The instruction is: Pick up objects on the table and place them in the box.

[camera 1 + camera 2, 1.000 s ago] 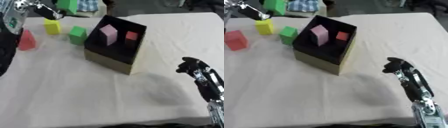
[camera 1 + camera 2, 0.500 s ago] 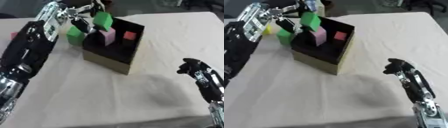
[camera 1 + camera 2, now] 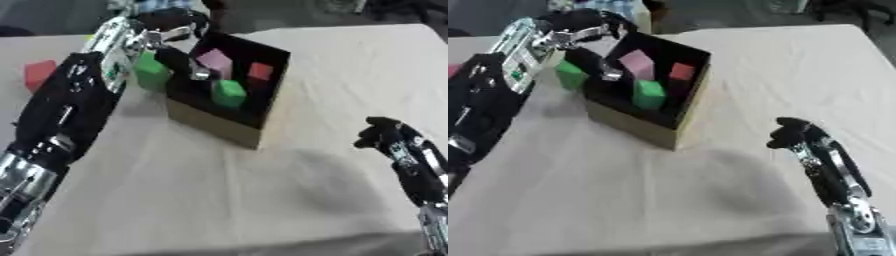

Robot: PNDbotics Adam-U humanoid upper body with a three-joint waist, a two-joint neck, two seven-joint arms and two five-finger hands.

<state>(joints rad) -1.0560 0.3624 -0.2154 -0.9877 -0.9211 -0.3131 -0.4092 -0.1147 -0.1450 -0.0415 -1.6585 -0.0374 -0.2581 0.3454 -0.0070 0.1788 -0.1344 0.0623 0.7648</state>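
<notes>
A green block (image 3: 229, 93) lies inside the dark box (image 3: 262, 117) beside a pink block (image 3: 214, 61) and a small red one (image 3: 260, 71). The left hand (image 3: 179, 31) hovers over the box's far-left rim, fingers spread and empty. On the tabletop (image 3: 219, 190), another green block (image 3: 150, 71) and a red block (image 3: 39, 75) wait; they look light, rigid and best pinched across opposite flat faces. The right hand (image 3: 791, 134) idles low on the right, fingers curled on nothing.

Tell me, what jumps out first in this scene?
The dark open box in the middle of the white table catches the eye, holding a pink block, a red block and a green block. The robot's left hand hangs over the box's far left corner. Its right hand idles, fingers curled, at the right.
</notes>
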